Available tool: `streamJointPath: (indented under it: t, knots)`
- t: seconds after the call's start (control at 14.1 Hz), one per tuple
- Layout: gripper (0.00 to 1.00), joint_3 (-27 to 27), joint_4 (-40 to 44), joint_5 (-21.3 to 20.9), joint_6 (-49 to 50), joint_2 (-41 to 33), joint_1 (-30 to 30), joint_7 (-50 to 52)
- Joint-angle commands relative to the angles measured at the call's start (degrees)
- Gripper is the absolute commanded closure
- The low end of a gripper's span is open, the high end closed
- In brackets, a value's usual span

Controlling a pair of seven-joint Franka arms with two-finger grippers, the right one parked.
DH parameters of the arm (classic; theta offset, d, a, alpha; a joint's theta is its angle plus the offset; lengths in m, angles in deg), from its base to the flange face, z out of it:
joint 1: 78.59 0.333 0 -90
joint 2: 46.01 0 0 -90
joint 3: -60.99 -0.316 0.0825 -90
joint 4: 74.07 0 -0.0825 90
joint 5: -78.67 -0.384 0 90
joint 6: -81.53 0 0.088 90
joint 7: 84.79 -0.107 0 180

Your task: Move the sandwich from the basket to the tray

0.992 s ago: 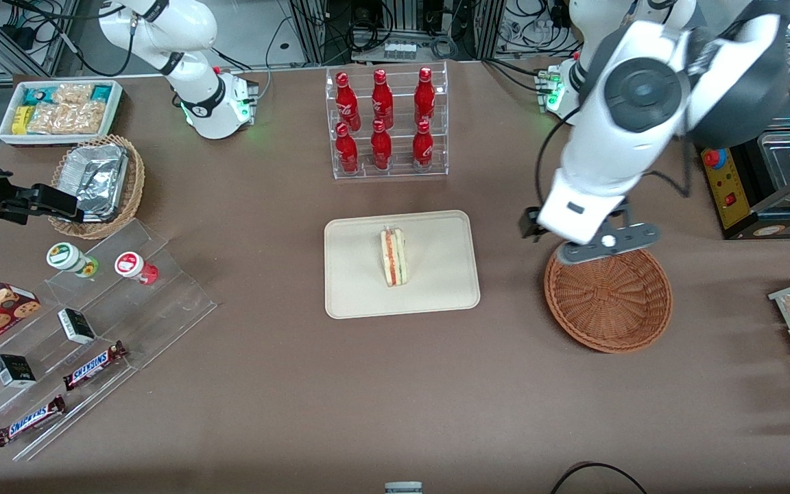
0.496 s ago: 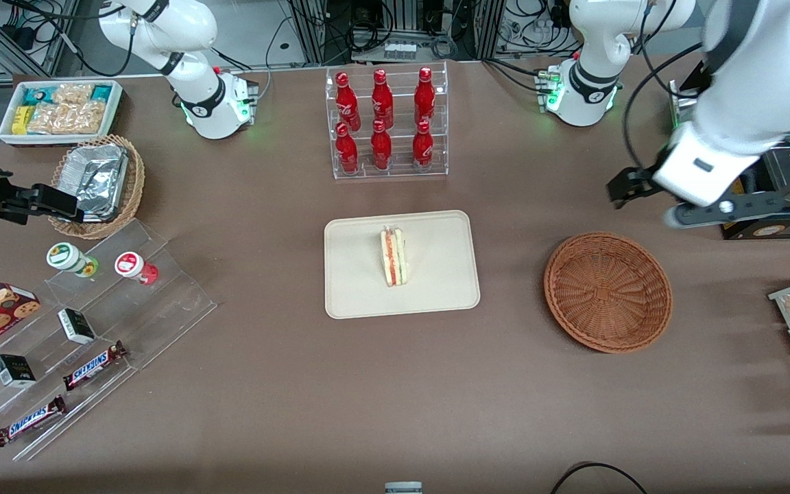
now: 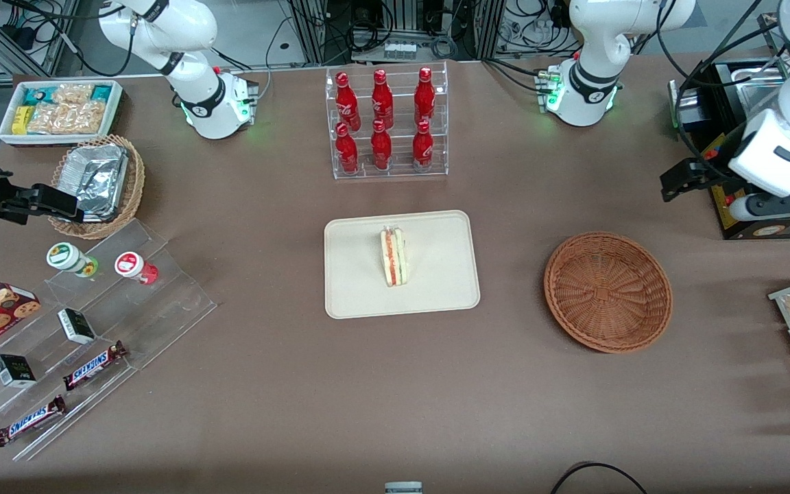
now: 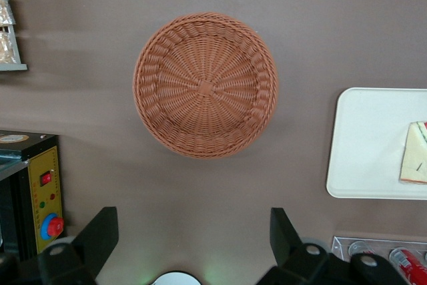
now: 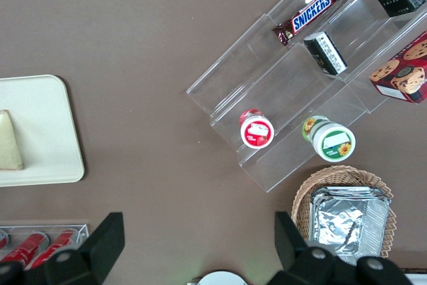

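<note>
You're looking at a broad brown desk point(image 3: 395, 384), matte and evenly lit. The sandwich point(image 3: 393, 256) stands on its edge near the middle of the cream tray point(image 3: 436, 288), red and green filling lines facing up. The reddish wicker basket point(image 3: 607, 291) sits on the desk beside the tray, toward the working arm's end, with nothing in it.

Your gripper point(image 4: 193, 238) hangs high above the desk, farther from the front camera than the basket, next to a black box with a yellow control panel point(image 3: 727, 189). Its jaws are spread wide and hold nothing; the wrist view shows bare desk between the two fingers point(image 4: 100, 235).

A clear rack of red bottles point(image 3: 385, 123) stands farther from the front camera than the tray. Toward the parked arm's end, you have a stepped clear display point(image 3: 93, 329) with chocolate bars, small boxes and two capped jars, a tan basket holding a foil container point(image 3: 97, 182), and a white bin of snack packets point(image 3: 59, 110). Past the desk's edge there are cables and metal framing.
</note>
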Motion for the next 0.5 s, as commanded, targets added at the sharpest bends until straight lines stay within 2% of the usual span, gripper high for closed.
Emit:
streamJointPath:
  t: [0.0,0.43]
  knots:
    - [0.00,-0.7,0.2,1.0,-0.3,-0.4,0.9,-4.3]
    - [0.00,-2.2,3.0,1.0,-0.6,1.4,1.1,-5.3]
